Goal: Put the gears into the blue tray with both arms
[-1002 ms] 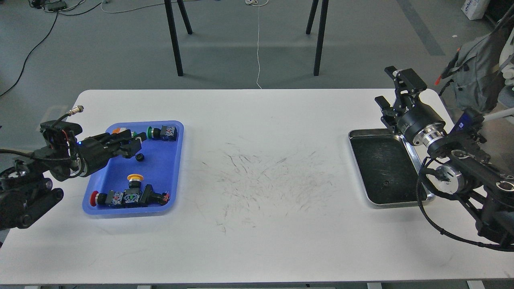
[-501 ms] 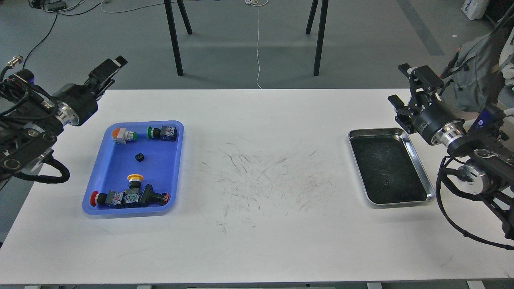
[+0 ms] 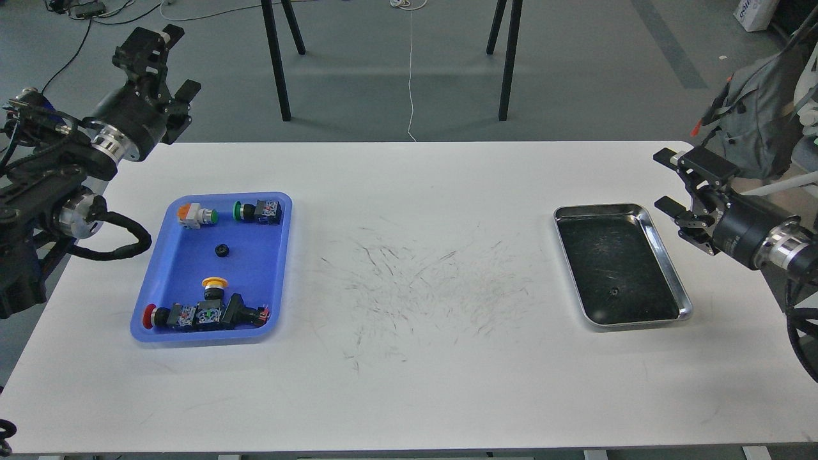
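The blue tray point(image 3: 259, 268) lies on the left of the white table. One small black gear point(image 3: 222, 250) rests on its floor near the middle, touching nothing. My left gripper point(image 3: 167, 64) is raised beyond the table's far left corner, well away from the tray, open and empty. My right gripper point(image 3: 668, 182) hovers just right of the steel tray point(image 3: 668, 268), open and empty. A tiny dark round thing point(image 3: 615, 292) sits in the steel tray's near part; it is too small to tell whether it is a gear.
Push-buttons share the blue tray: orange point(image 3: 192, 214) and green point(image 3: 255, 211) at the far end, a yellow one point(image 3: 215, 284) and a red-capped row point(image 3: 204, 316) at the near end. Black stand legs point(image 3: 278, 64) rise behind the table. A grey backpack point(image 3: 757, 121) hangs at far right.
My left gripper lifted out of the blue tray, leaving the gear on its floor, and swung up past the far left corner. My right gripper drew back rightward, off the steel tray.
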Tool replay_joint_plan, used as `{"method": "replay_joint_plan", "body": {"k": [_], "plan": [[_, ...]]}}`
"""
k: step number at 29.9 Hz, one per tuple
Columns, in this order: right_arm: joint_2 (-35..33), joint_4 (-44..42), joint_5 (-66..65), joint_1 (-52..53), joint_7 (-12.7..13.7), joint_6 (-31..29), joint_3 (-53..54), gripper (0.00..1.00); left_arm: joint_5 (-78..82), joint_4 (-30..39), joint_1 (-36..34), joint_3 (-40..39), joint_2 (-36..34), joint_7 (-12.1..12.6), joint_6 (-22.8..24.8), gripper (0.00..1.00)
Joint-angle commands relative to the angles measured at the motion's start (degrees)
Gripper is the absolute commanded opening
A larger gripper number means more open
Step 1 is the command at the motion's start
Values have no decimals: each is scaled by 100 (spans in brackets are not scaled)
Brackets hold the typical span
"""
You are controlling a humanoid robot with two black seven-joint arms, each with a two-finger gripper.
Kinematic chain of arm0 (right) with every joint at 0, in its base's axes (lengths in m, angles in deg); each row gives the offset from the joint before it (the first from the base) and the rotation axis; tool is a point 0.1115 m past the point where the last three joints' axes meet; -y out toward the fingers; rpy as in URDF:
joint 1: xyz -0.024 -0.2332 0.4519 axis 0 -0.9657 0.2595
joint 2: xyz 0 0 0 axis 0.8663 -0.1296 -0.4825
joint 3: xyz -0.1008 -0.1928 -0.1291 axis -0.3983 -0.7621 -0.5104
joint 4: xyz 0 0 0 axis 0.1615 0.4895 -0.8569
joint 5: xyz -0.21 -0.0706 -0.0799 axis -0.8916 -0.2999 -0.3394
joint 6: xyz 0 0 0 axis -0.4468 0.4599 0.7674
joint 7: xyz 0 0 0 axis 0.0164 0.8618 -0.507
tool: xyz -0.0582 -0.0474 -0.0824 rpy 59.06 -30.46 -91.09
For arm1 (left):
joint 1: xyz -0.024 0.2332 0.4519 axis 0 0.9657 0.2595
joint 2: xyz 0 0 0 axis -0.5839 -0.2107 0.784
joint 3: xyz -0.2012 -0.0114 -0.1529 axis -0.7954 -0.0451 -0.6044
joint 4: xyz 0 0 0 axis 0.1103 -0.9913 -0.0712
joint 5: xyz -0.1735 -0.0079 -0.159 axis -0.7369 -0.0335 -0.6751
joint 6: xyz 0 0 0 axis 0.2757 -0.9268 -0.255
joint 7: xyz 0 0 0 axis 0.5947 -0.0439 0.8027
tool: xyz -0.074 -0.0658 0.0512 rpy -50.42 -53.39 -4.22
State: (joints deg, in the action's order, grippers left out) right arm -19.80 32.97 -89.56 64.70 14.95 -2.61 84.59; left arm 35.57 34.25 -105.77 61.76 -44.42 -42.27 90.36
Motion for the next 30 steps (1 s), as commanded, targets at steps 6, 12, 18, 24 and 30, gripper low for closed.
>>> {"method": "replay_joint_plan", "body": {"k": [6, 12, 18, 24, 30], "plan": [[-582, 172, -1116, 552, 751, -204, -959, 96, -269, -87, -106, -40, 490, 75, 239, 100], [-644, 208, -2434, 991, 909, -442, -1443, 96, -454, -140, -194, -58, 781, 374, 231, 100], [-468, 190, -3902, 1299, 927, -477, -1908, 94, -489, -377, -282, -75, 1150, 331, 222, 100], [-205, 93, -4317, 1984, 971, -468, -2866, 94, -489, -377, -282, -84, 1159, 278, 213, 100], [225, -109, -4335, 2573, 1594, -468, -3631, 86, -551, -377, -282, -84, 1159, 252, 204, 100]]}}
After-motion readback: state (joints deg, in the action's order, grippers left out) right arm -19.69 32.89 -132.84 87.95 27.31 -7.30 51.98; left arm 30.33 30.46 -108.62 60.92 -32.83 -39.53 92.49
